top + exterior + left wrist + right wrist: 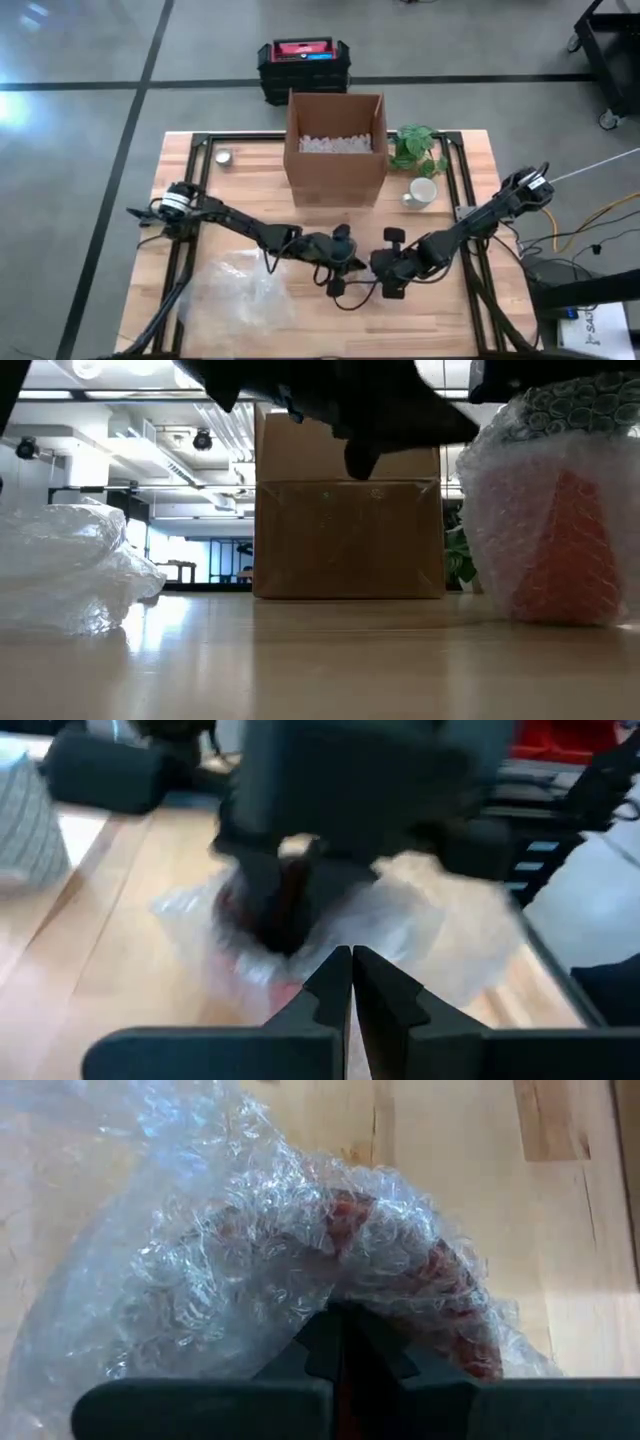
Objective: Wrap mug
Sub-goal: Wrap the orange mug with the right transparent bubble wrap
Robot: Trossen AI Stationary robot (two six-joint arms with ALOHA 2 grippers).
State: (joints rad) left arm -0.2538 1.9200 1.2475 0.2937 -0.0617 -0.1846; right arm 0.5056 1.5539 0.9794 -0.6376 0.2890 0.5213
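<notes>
The right gripper (340, 1342) is clamped on the bubble-wrapped red mug (400, 1270); the left gripper (351, 982), fingers together, hovers beside it, the brown cardboard box (335, 147) beyond both.

In the high view, centre bottom, both arms cover the wrapped red mug (560, 530) completely. The low view cuts it off at the right edge, and dark arm parts blot out the box (348, 520) top. The left wrist view is blurred beyond the gripper's own fingers.
</notes>
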